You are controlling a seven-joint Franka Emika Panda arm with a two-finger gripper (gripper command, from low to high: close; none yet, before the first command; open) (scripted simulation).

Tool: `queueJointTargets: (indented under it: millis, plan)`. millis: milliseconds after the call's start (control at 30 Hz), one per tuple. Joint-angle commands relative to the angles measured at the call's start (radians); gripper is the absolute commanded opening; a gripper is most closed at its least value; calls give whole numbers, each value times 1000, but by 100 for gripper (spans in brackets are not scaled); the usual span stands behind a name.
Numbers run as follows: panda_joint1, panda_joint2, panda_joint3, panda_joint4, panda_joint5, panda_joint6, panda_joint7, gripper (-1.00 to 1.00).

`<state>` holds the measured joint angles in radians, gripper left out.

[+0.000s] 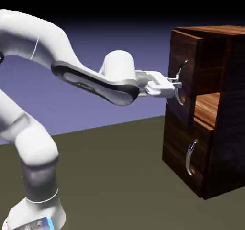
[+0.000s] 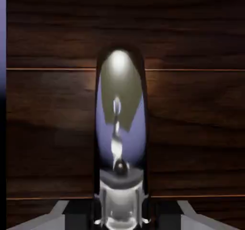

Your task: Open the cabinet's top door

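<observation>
The cabinet (image 1: 210, 109) is seen at the right of the exterior view, standing on the table (image 1: 110, 176), a tall dark wood-grain box. Its top door (image 1: 182, 88) is already pulled out from the cabinet's front: a gap is visible behind the panel, and a lit wooden shelf is exposed inside. The lower panel (image 1: 184, 159) is seen flush and closed, its own silver handle (image 1: 191, 158) untouched.

The white arm (image 1: 91, 83) is stretched level from the left toward the door. The gripper (image 1: 176, 86) is placed at the curved silver bar handle (image 1: 181, 83) of the top door. In the hand view the handle (image 2: 120, 119) is shown large and upright between the finger tips (image 2: 57, 214), with the door's wood (image 2: 191, 128) filling the background.

The claw appears to be clenched on the handle, though the contact of the pads themselves is hidden by the shiny bar.

The task is judged to be partly done; the door is open only a little way. Trouble could be caused by a straight pull, since the handle would be carried along the door's own path and could be dragged out of the fingers. A slip along the smooth curved bar could also be expected if the grip is loosened, and the door would then be left half open.
</observation>
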<state>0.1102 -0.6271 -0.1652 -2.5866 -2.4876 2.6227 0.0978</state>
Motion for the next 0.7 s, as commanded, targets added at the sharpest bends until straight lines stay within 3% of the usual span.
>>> queueJointTargets:
  millis: [0,367,667]
  plan:
    - [-13,-13,22,-15,42,-13,-26,-100]
    - [-69,-142,261,-143,520,-220,-283,-100]
    - [-30,-163,488,-154,911,-514,-418,-100]
